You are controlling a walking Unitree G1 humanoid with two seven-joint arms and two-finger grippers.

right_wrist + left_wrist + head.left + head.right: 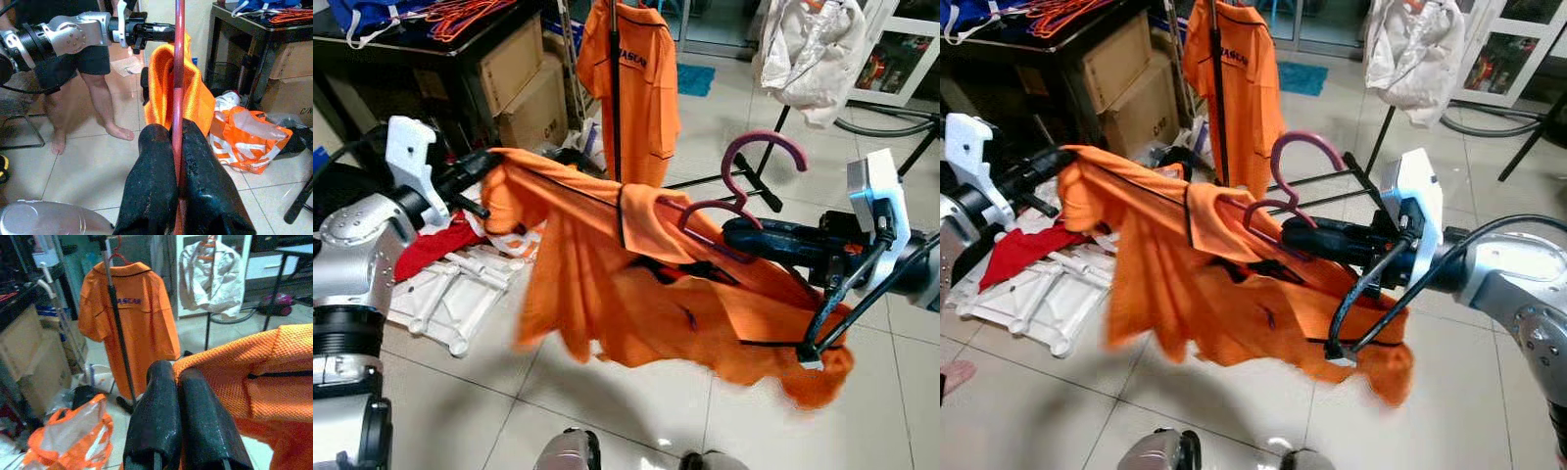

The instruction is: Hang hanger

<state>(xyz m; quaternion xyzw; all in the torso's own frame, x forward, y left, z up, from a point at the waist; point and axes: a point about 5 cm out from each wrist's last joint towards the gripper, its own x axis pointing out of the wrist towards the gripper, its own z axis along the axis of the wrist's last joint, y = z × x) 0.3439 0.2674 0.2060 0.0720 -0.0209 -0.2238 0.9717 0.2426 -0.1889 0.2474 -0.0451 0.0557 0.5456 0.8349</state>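
Two end effectors are up and both are busy. The right end effector [1298, 235] has its two black fingers clamped together on the maroon hanger [744, 181], whose hook curls up above the fingers. In the right wrist view the hanger's thin bar [178, 78] runs straight up between the two pads [152, 181]. One orange shirt [636, 284] is draped on that hanger, spread out in the air between the arms, above the tiled floor [636, 401]. The left end effector [481, 168] pinches the shirt's far shoulder; its fingers [156, 416] sit pressed together with orange mesh caught beside them.

Behind the shirt stands a black rack pole [614, 88]. A second orange shirt [636, 78] hangs on the pole, so that's two orange shirts in all. One white garment [808, 54] hangs further right. Two cardboard boxes [524, 88] are stacked under the dark tabletop [401, 49] at left. A person's bare legs [105, 98] stand on the tiles, seen in the right wrist view.
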